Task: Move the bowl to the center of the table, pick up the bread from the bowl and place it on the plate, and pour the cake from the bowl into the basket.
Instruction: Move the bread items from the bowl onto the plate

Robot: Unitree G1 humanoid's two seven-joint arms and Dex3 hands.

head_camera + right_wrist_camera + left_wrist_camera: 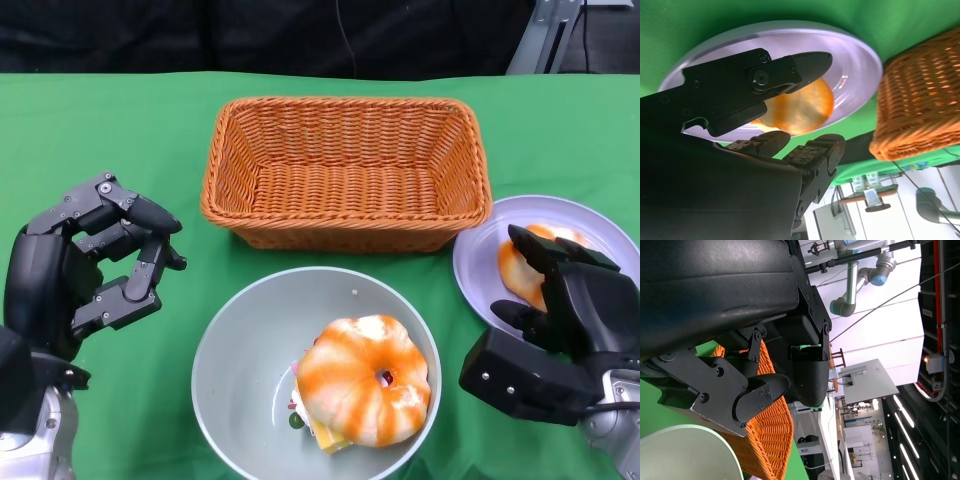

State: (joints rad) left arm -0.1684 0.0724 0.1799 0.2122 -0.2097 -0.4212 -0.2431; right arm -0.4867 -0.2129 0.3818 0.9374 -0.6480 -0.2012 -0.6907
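Head view of the green tabletop [120, 120]. The bowl [240, 350] sits near the centre, holding the cake [365, 390] and some food beneath it. The bread [515, 270] lies on the plate [590, 225], at the robot's right, just beside the wicker basket [345, 170].

Risk: the right robot hand [560, 300] hovers over the bread with fingers [805, 65] on either side of it. If it lifts away while a finger drags, the bread could slide off the plate. During pouring, a shallow tilt may drop the cake short of the basket rim.

The right robot hand is not gripping the bread. The left robot hand [90, 265] is empty, its fingers loosely curled and apart, beside the bowl.
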